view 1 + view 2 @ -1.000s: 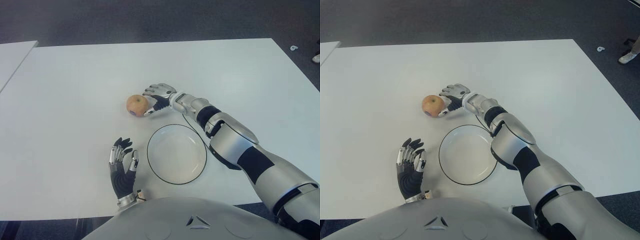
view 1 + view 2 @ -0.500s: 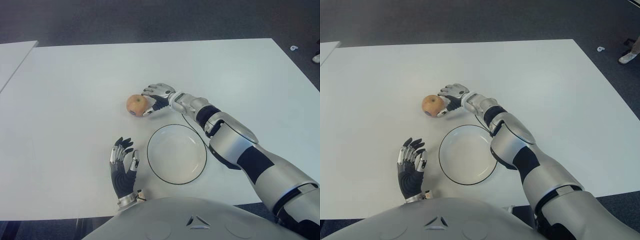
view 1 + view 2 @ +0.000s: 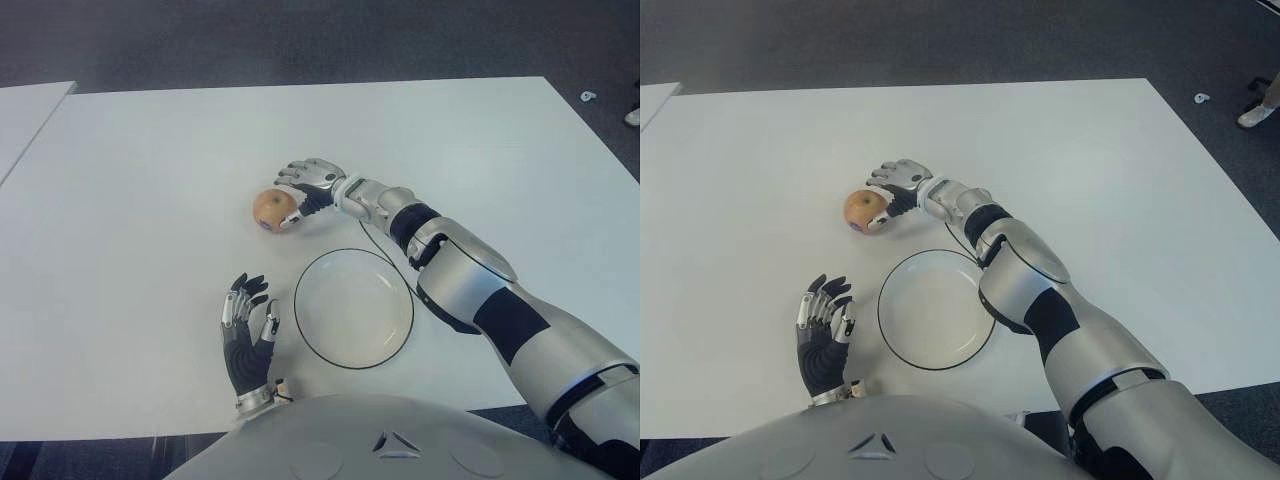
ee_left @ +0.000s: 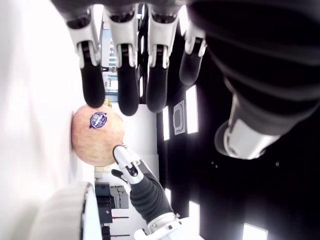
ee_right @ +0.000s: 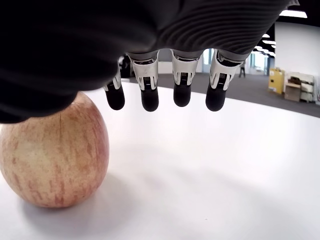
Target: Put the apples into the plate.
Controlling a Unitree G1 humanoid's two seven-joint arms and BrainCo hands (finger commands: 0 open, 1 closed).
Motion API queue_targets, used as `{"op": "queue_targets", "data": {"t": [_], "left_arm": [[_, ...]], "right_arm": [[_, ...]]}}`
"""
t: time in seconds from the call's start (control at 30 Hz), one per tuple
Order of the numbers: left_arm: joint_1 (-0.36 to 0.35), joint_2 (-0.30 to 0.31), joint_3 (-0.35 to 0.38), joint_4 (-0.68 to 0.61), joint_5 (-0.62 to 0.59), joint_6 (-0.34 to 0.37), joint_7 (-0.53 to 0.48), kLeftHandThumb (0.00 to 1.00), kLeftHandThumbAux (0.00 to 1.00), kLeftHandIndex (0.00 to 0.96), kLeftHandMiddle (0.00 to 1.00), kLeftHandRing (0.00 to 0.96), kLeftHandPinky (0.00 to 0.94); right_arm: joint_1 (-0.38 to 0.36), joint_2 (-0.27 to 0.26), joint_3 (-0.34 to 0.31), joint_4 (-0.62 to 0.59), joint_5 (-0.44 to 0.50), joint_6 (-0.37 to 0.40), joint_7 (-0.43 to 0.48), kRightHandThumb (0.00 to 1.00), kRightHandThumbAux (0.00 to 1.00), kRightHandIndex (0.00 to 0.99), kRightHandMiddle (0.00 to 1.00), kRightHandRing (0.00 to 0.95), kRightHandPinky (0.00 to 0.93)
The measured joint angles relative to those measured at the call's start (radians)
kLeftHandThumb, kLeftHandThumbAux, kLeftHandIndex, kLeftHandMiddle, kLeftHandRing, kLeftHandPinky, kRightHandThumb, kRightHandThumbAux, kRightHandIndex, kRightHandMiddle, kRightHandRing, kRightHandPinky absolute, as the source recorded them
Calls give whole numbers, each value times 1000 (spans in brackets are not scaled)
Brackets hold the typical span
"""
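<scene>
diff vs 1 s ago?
The right hand has crept a little farther out over the table and up over the apple, fingers open above it, nothing grasped yet. The apple, the empty plate and the open left hand beside the plate's left have not moved.

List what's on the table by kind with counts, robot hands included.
apple: 1
plate: 1
robot hands: 2, the right hand open beside the apple, the left hand open to the left of the plate
Total: 4
</scene>
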Motion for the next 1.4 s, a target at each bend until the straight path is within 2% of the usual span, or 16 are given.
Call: {"op": "queue_targets", "data": {"t": [0.2, 0.47, 0.6, 0.87, 1.1, 1.4], "left_arm": [[-3, 0, 9, -5, 32, 12, 8, 371, 573, 166, 260, 275, 274], [-2, 1, 47, -58, 130, 129, 61, 346, 531, 133, 194, 187, 192], [-3, 1, 52, -69, 163, 155, 107, 355, 523, 128, 178, 166, 173], [-6, 2, 57, -70, 148, 159, 118, 394, 511, 119, 158, 143, 172], [-25, 3, 76, -61, 99, 158, 96, 413, 510, 117, 151, 136, 158], [-110, -2, 116, -23, 51, 158, 66, 425, 508, 116, 146, 126, 142]], "right_arm": [[0, 2, -2, 0, 2, 2, 11, 258, 161, 0, 0, 0, 0], [0, 2, -2, 4, 1, 19, 17, 250, 169, 0, 0, 0, 0], [0, -8, -8, 10, 2, 40, 24, 247, 171, 0, 0, 0, 0], [-2, -29, -46, 18, 20, 86, 42, 238, 172, 0, 0, 0, 0], [-28, -40, -87, 16, 42, 91, 49, 229, 179, 0, 0, 0, 0], [-69, -67, -139, 11, 68, 83, 44, 219, 196, 0, 0, 0, 0]]}}
